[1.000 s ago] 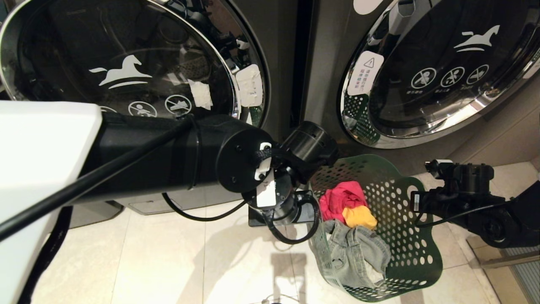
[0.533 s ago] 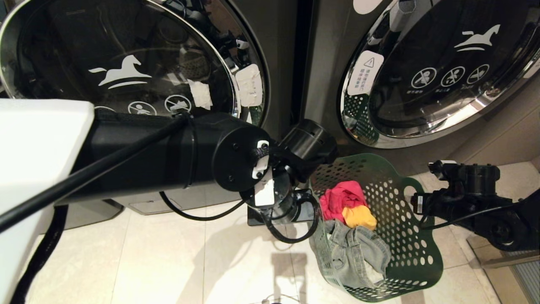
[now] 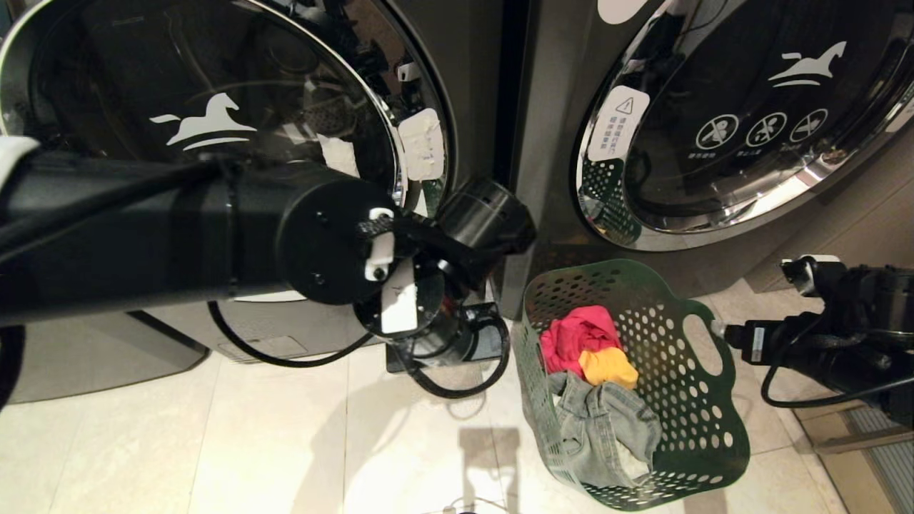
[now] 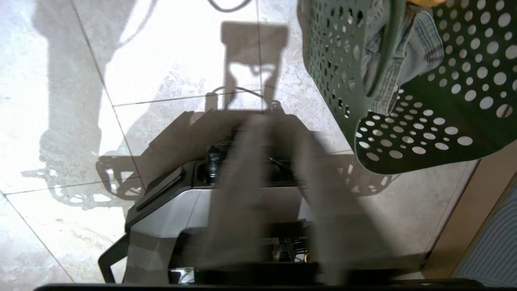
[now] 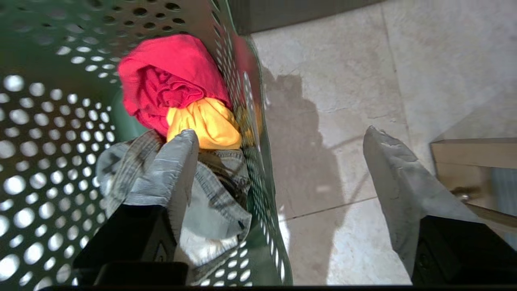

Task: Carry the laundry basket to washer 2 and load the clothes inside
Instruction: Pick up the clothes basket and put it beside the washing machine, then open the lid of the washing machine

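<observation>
Two grippers flank the laundry basket (image 3: 632,385), standing on the floor in front of the right one of two washers: the right gripper (image 5: 278,161) gapes empty over its rim, the left gripper (image 4: 278,202) is clenched on nothing. Neither door's numeral shows, so the clothes (image 3: 596,389) could go into the wrong machine.

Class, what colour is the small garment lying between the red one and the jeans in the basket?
Yellow garment; the right wrist view shows it best.

Pale tiled floor (image 3: 271,442) carries it all right now: the green laundry basket (image 3: 685,400) stands on the tiles between the two arms, just beside the right gripper (image 5: 278,161), and two grey washers (image 3: 457,107) rise from the floor beyond both hands, side by side.
</observation>
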Controlling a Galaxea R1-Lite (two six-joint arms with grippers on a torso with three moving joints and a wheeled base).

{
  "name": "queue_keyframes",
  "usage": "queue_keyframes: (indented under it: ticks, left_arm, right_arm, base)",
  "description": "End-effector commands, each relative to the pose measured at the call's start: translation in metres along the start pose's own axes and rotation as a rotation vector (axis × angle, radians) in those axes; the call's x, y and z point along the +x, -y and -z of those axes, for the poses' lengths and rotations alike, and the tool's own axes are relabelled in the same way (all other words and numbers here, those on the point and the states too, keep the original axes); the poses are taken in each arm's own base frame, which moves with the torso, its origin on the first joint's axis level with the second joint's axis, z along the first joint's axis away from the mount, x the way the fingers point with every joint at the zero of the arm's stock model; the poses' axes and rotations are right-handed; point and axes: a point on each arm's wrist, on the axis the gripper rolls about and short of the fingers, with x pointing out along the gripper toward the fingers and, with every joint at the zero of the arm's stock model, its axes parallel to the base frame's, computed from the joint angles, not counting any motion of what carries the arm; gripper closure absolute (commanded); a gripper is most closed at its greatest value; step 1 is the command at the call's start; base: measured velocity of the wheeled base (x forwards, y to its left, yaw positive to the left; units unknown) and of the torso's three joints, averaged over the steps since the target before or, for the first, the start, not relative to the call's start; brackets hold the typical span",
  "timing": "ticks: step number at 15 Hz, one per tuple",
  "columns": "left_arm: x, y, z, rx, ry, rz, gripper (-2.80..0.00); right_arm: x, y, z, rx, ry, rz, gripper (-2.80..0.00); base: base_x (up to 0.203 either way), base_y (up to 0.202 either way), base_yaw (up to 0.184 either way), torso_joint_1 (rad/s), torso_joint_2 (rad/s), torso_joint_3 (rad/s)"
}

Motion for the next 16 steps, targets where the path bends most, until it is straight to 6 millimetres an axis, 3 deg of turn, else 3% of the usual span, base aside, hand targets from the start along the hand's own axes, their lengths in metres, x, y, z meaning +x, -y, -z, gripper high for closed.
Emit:
queue_keyframes:
  ticks: [1, 2, 7, 10, 13, 14, 16]
  left_arm:
    - [-0.037, -0.033, -0.008, -0.058, 0.046, 0.002, 0.0]
    - [-0.045, -0.051, -0.006, -0.077, 0.047, -0.021, 0.0]
    - [-0.077, -0.151, -0.001, -0.279, 0.098, -0.189, 0.0]
    - [-0.084, -0.214, 0.017, -0.451, 0.105, -0.369, 0.0]
    - [-0.094, -0.254, 0.047, -0.589, 0.122, -0.499, 0.0]
    - [-0.098, -0.264, 0.063, -0.624, 0.124, -0.537, 0.0]
    - [-0.105, -0.273, 0.115, -0.618, 0.098, -0.587, 0.0]
  right_arm:
    - [-0.049, -0.002, -0.023, -0.004, 0.098, -0.023, -2.8]
    - [-0.065, -0.005, -0.024, -0.01, 0.087, -0.04, 0.0]
    - [-0.13, -0.009, -0.007, -0.044, 0.009, -0.1, 0.0]
    - [-0.162, 0.0, 0.027, -0.087, -0.057, -0.07, 0.0]
    - [-0.173, 0.009, 0.059, -0.133, -0.129, 0.002, 0.0]
    - [-0.176, 0.013, 0.065, -0.127, -0.137, 0.04, 0.0]
    - [-0.18, 0.02, 0.078, -0.12, -0.153, 0.11, 0.0]
  base:
    - [0.0, 0.0, 0.0, 0.0, 0.0, 0.0]
    - [0.0, 0.0, 0.0, 0.0, 0.0, 0.0]
    - [0.0, 0.0, 0.0, 0.0, 0.0, 0.0]
    - [0.0, 0.0, 0.0, 0.0, 0.0, 0.0]
    - [0.0, 0.0, 0.0, 0.0, 0.0, 0.0]
    - [0.0, 0.0, 0.0, 0.0, 0.0, 0.0]
    - [0.0, 0.0, 0.0, 0.0, 0.0, 0.0]
